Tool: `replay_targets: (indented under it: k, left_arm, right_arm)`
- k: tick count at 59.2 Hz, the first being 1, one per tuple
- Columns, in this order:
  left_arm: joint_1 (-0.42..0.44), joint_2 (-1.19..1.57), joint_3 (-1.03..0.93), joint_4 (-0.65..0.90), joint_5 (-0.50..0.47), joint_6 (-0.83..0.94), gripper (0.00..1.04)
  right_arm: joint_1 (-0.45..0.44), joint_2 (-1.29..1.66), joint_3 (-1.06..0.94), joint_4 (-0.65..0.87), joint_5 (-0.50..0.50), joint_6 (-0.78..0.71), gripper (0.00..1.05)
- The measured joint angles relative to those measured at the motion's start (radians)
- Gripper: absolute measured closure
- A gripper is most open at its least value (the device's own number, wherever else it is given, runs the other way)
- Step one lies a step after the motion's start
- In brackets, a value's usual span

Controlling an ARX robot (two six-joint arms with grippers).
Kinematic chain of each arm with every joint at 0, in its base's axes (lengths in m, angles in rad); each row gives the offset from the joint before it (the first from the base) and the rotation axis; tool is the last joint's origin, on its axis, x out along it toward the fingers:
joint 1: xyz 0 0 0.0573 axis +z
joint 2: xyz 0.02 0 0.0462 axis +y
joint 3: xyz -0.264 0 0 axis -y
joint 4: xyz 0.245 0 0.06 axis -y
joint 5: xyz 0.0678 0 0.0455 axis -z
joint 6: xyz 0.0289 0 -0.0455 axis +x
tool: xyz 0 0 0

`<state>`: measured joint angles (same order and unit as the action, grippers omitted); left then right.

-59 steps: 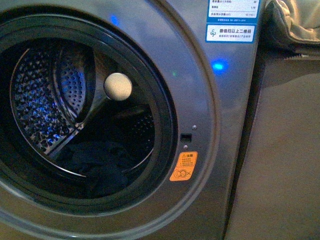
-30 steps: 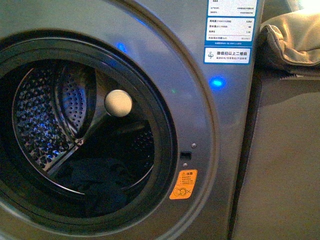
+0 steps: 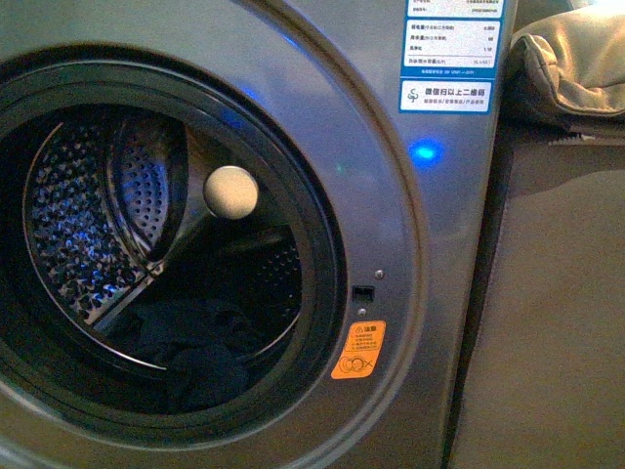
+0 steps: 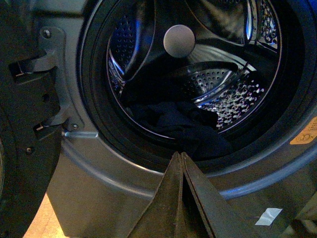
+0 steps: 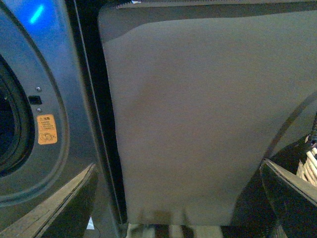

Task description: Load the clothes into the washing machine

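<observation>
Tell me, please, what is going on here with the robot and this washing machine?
The robot is loading laundry. The dark navy clothes already lie inside the washing machine, at the bottom of its steel drum, and the porthole stands open. Neither gripper holds anything: the left gripper is shut and empty just outside the opening, and the right gripper is open, facing the plain grey panel beside the machine.

The washing machine point(image 3: 430, 254) has a smooth, brushed grey metallic front with a soft sheen, its porthole ringed by a matt black rubbery rim point(image 3: 317, 244) and its drum point(image 3: 78, 215) of glossy perforated steel. The clothes point(image 4: 183, 126) in the drum are soft, matt dark navy cloth. A beige padded fabric bundle point(image 3: 571, 63) looks creased and dull, above a flat, matt grey-brown panel point(image 5: 208, 114).
</observation>
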<state>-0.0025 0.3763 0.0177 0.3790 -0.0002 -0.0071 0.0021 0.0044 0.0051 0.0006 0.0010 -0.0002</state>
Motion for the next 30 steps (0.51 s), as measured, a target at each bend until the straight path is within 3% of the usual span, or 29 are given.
replay_targets:
  k: [30]
  left_arm:
    - [0.0,-0.189,0.0,-0.188,0.0,0.0,1.01]
  right_arm:
    - [0.0,0.0,0.0,0.0,0.0,0.0,0.07]
